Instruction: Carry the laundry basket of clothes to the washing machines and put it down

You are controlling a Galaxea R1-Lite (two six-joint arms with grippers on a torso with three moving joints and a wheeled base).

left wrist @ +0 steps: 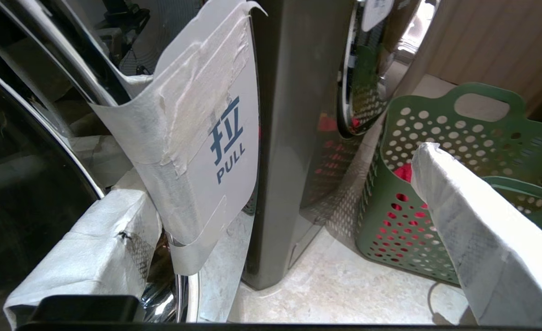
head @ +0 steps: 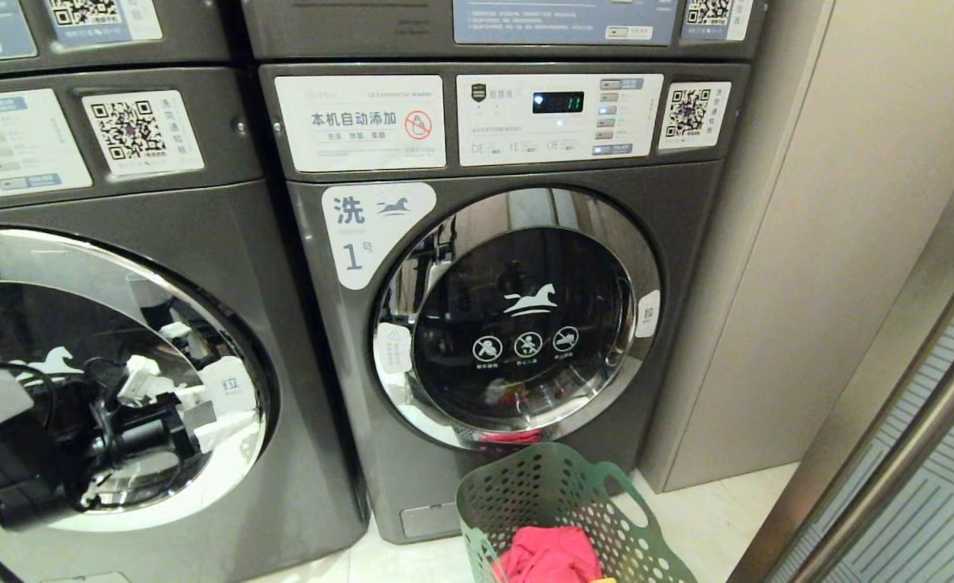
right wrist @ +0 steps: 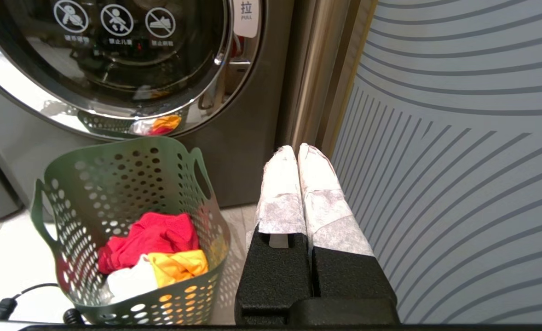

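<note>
**Laundry basket is sitting on the floor before the washers, both claws empty**

The laundry basket (head: 562, 506), a dark green plastic tub with rounded corners, walls pierced by round holes and oval slot handles, is standing upright on the pale tiled floor (head: 720, 518), just in front of the right-hand dark grey front-loading washing machine (head: 493, 267) with its chrome-ringed round glass door. Inside it we are seeing the clothes (right wrist: 153, 257): soft garments in pink-red, yellow-orange and white, lying well below the rim.

We are holding our left gripper (left wrist: 271, 230) with its tape-wrapped fingers (left wrist: 478, 230) spread as wide as they go, gripping nothing. One finger is sitting close beside the taped white PULL tab (left wrist: 206, 151) on the neighbouring washer's door; the other is showing in front of the basket. From this claw the basket is lying off to the robot's right, near but apart, with its nearer wall turned towards us and the far slot handle (left wrist: 481, 106) beyond.

Our right gripper (right wrist: 298, 158) is parked with its padded fingers pressed together and empty, alongside a grey panel with curved stripes (right wrist: 459, 138); the basket is lying to its left and a little lower.

We are judging the set-down as done: the basket is resting on its own, and neither claw is touching it. Any coming move is turning on the left claw closing on the door tab.
</note>
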